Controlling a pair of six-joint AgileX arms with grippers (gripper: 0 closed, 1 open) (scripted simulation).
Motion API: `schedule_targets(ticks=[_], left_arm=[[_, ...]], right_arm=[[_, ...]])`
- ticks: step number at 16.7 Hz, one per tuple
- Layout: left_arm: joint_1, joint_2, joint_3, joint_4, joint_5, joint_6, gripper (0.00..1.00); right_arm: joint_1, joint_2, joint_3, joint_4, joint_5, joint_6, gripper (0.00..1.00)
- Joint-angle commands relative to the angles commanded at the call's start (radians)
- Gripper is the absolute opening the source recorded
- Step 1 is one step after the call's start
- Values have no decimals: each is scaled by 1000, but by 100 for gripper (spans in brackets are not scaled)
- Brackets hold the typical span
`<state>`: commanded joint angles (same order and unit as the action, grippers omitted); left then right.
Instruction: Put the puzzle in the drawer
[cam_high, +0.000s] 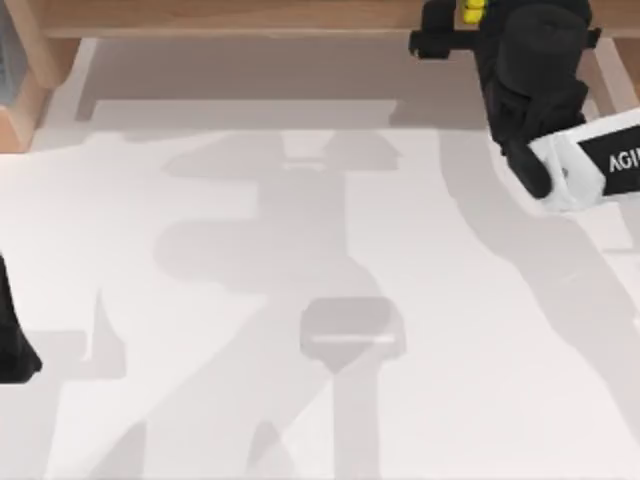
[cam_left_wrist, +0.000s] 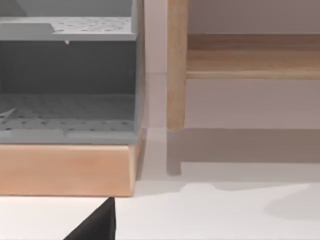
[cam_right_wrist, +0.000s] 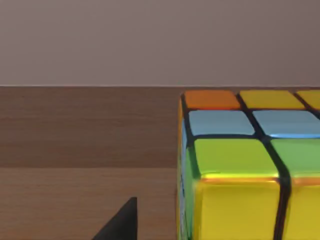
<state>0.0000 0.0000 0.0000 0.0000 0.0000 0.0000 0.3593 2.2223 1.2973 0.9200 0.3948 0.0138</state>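
Top view: right gripper (cam_high: 455, 28) at the desk's (cam_high: 300, 250) far right edge; jaws' state cannot be told. Left wrist view: open drawer (cam_left_wrist: 67, 120). Right wrist view: puzzle (cam_right_wrist: 250, 165) close before the wooden panel (cam_right_wrist: 85, 130); a misjudged release risks missing the drawer.

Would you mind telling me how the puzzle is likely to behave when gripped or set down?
The puzzle looks like a stiff, flat-faced cube, so it should sit without rolling. Its glossy squares may be slippery. The right gripper is at the top view's upper right.

Puzzle (cam_high: 472, 11) was largely hidden behind the right gripper (cam_high: 455, 30) and cut by the top view's upper edge. Left arm (cam_high: 14, 335) was cropped at the left edge.
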Motion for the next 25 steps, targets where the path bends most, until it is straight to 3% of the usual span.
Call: schedule_targets(ticks=[9,25], left_arm=[[0,0,0,0,0,0,100],[0,0,0,0,0,0,100]], right_arm=[[0,0,0,0,0,0,2],[7,-30,-19,6,-42,-8,0]])
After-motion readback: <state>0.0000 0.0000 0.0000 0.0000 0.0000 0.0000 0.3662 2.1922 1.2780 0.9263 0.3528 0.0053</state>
